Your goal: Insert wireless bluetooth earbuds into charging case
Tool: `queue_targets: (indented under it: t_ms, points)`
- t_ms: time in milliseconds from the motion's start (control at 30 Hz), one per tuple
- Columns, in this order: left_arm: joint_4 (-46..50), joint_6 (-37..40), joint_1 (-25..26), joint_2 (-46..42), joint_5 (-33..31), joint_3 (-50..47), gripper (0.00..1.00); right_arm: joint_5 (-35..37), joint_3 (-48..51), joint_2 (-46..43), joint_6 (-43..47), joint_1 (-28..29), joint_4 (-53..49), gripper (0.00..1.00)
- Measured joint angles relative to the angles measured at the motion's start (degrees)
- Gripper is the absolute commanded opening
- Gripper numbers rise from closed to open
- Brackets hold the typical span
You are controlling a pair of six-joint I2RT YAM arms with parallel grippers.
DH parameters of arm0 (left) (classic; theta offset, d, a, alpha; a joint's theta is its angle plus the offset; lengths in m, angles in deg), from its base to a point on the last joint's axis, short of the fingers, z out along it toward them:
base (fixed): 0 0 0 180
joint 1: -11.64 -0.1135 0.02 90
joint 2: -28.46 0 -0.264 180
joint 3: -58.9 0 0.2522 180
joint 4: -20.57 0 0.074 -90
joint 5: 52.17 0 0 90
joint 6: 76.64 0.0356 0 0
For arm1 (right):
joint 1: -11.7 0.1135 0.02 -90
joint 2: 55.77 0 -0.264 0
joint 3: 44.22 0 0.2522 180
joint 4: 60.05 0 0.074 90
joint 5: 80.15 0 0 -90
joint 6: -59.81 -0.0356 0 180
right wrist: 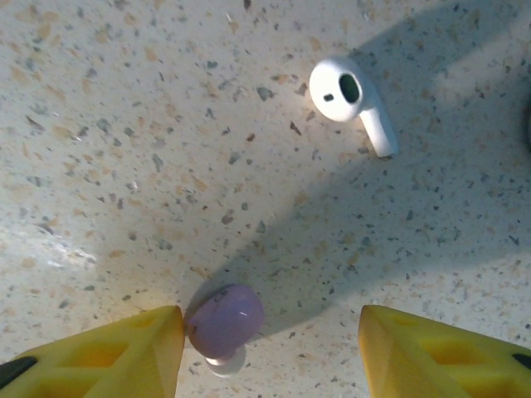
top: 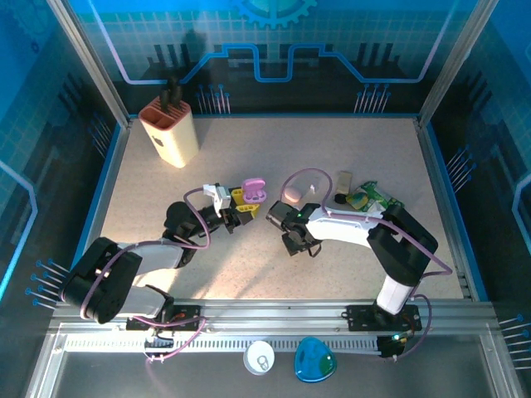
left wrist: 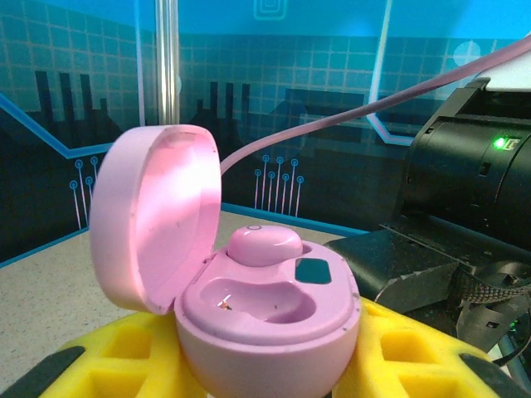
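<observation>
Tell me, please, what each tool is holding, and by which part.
The left tool grips the open pink pebble-shaped plastic charging case by its lower shell, lid free. The right tool is open and holds nothing.

Top view: bright light from above on the speckled beige tabletop [top: 332, 149], w/ a hot pale patch at front-left and glare on the white slotted rail [top: 116, 342]; the blue walls are dim. Left wrist view: the pink glossy open charging case [left wrist: 274, 332] is sharp, its lid inside is overexposed, bkgd is soft. Right wrist view: a wide soft shadow crosses diagonally; the white stemmed plastic earbud [right wrist: 353, 99] is sharp, the yellow fingertips [right wrist: 99, 352] are blurred.
</observation>
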Motion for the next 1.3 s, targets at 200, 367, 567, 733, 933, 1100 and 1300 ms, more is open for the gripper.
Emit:
queue_targets:
  t_ms: [200, 367, 567, 733, 933, 1100, 1300]
  points:
    - [-0.48, -0.13, -0.07, 0.00, 0.00, 0.00, 0.36, 0.63, 0.13, -0.17, 0.72, -0.02, -1.16, 0.59]
    - [-0.85, -0.15, -0.11, 0.00, -0.02, -0.02, 0.36, 0.70, 1.14, -1.44, 0.83, -0.26, -1.99, 0.59]
    - [-1.20, -0.55, -0.46, 0.00, -0.48, -0.35, 0.36, 0.83, 2.10, -2.71, 0.76, -0.48, -2.34, 0.59]
    - [-1.33, -1.44, -1.75, 0.00, -1.64, -0.66, 0.36, 0.83, 2.12, -4.55, 0.72, -0.09, -2.12, 0.58]
    - [-1.29, -1.86, -5.40, 0.00, -2.60, -1.27, 0.36, 1.84, 1.64, -4.59, -0.20, 2.91, -1.22, 0.57]
    - [-1.27, -3.17, -8.13, 0.00, -2.58, -1.27, 0.36, 5.97, -2.91, -0.35, -2.97, 4.15, -2.64, 0.51]
    - [-1.27, -4.50, -9.18, 0.00, -2.32, -1.27, 0.36, 10.75, -7.17, 5.07, -4.70, 4.17, -6.29, 0.46]
